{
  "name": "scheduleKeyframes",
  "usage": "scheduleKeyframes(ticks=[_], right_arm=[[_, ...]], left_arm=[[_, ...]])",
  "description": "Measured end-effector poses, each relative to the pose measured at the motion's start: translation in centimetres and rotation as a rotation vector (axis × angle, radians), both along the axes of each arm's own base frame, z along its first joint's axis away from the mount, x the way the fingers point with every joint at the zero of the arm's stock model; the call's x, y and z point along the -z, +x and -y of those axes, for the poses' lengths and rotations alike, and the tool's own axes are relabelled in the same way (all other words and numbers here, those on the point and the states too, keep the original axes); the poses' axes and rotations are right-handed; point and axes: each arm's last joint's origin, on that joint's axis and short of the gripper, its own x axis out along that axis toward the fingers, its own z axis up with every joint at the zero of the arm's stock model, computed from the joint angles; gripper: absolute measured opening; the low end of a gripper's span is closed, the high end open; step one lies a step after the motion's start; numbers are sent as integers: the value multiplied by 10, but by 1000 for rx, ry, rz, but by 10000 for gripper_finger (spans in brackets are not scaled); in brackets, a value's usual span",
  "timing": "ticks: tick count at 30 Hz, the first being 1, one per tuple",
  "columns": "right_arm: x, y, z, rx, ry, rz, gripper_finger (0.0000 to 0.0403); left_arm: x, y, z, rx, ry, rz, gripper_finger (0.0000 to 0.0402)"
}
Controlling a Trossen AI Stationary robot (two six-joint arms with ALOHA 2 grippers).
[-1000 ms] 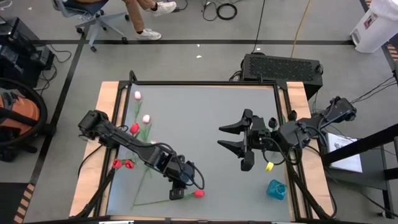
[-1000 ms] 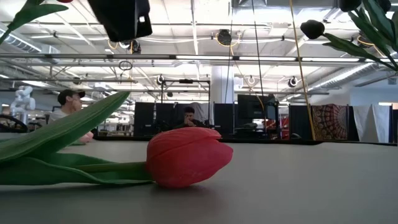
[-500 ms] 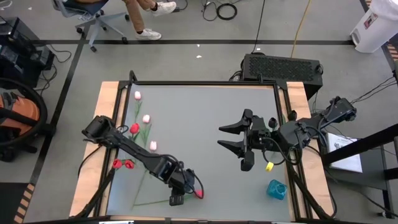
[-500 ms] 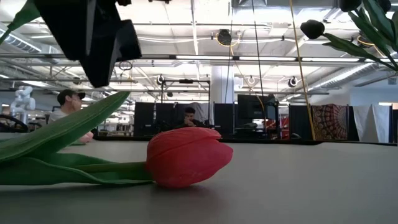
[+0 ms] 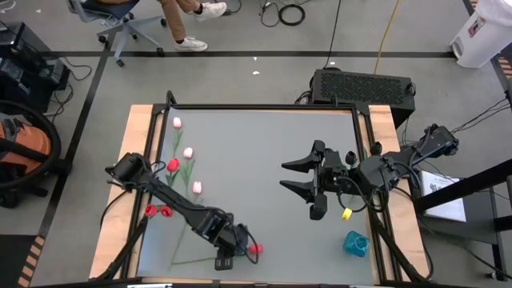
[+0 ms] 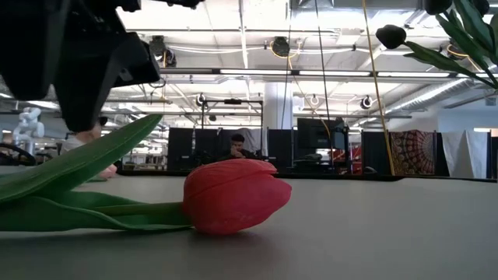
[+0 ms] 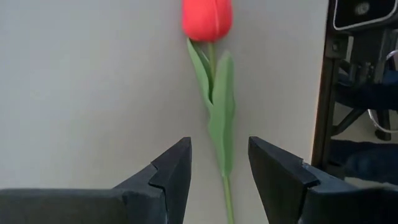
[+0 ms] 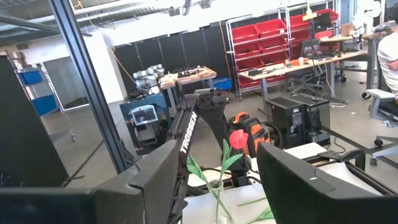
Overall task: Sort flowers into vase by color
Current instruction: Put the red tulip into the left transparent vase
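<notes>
High view, grey table: framed in pale wood, with both dark arms over it and tulips strewn along its left side.
Left arm: reaches to the table's near edge, where the work is.
Right arm: waits above the table's right half, with the right gripper spread wide and nothing between its fingers.
Flowers at left: pink-headed tulips and red-headed tulips on long green stems. Whether any of them stands in a vase cannot be told from above.
Progress: by the look of it, the sort is far from done. Most blooms seem not yet grouped by colour.
Flower in hand's reach: a red artificial tulip lies flat by the near edge, with its leaf and stem stretched toward the left.
Left gripper: parted, with one finger on each side of the tulip's green stem. It has not closed on the stem.
Still to do: close on the stem, lift, carry to the reds.
</notes>
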Motion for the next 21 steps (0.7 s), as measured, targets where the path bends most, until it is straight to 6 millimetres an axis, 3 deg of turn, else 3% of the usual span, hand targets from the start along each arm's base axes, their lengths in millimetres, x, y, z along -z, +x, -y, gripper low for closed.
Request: scheduleKeyframes(ticks=[12,21], right_arm=[[0,0,0,0,0,0,210],[0,0,0,0,0,0,210]], left_arm=[[-2,5,2,11,11,80,166],[-2,1,8,3,-32,42,166]])
